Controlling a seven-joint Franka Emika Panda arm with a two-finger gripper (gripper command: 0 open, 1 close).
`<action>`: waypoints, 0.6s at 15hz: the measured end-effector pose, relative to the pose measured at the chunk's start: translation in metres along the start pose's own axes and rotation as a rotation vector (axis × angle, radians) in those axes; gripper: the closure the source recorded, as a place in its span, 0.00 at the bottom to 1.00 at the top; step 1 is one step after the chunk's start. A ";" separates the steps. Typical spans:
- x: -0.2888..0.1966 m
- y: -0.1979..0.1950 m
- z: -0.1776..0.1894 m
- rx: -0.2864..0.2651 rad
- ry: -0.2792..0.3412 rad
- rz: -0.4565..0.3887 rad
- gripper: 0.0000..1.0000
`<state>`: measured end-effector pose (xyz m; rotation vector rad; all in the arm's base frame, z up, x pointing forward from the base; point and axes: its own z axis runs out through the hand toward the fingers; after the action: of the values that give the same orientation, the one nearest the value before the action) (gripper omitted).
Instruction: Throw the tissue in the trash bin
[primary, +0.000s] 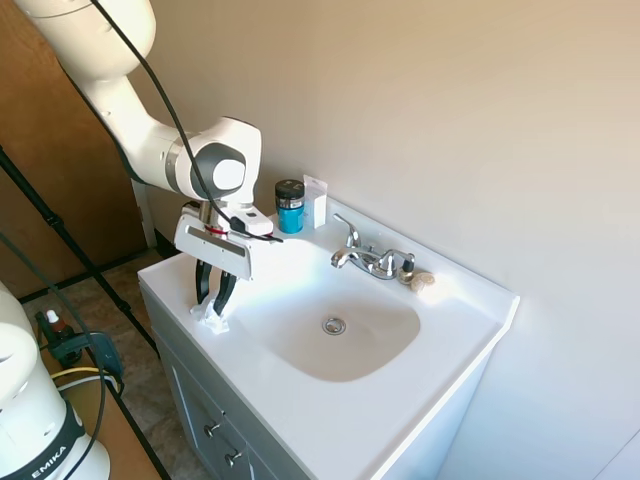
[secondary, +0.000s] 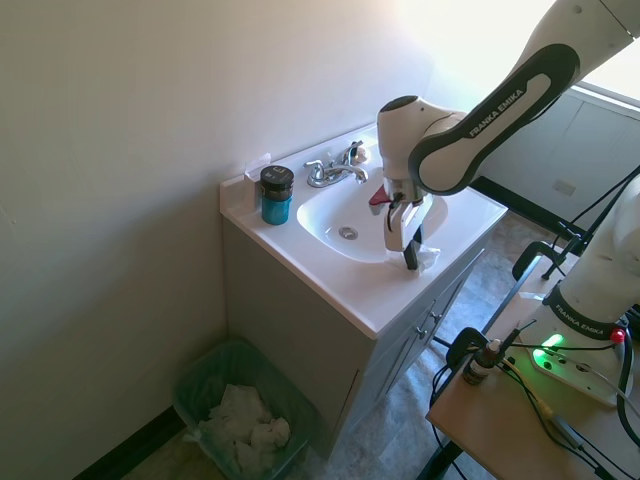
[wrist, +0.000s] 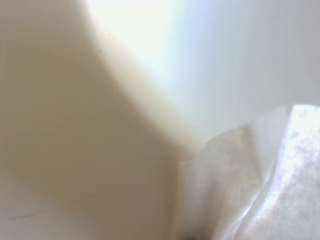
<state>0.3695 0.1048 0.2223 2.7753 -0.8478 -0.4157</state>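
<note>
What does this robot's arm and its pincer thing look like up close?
The arm is glossy white with rounded segments, dark grey joint bands and a grey round cap at the wrist. "FRANKA EMIKA" is printed on a dark band. A black cable runs along it. The gripper has a white boxy body with a red mark and two slim black fingers.

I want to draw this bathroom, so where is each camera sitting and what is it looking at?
First outside camera: up high at the sink's front corner, looking at the wall; arm enters from the picture's left, gripper down on the tissue.
Second outside camera: up high on the opposite side, over the trash bin; arm enters from the right.
Wrist camera: right above the counter, seeing mostly the white sink top, with tissue at the lower right.
Both outside cameras share the faucet and blue jar.
</note>
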 end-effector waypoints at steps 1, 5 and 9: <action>0.001 0.000 -0.001 0.002 0.001 0.001 1.00; 0.005 -0.003 -0.021 0.021 0.022 0.004 1.00; -0.007 -0.018 -0.071 0.028 0.066 -0.008 1.00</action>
<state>0.3961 0.1315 0.2858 2.8018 -0.8347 -0.3142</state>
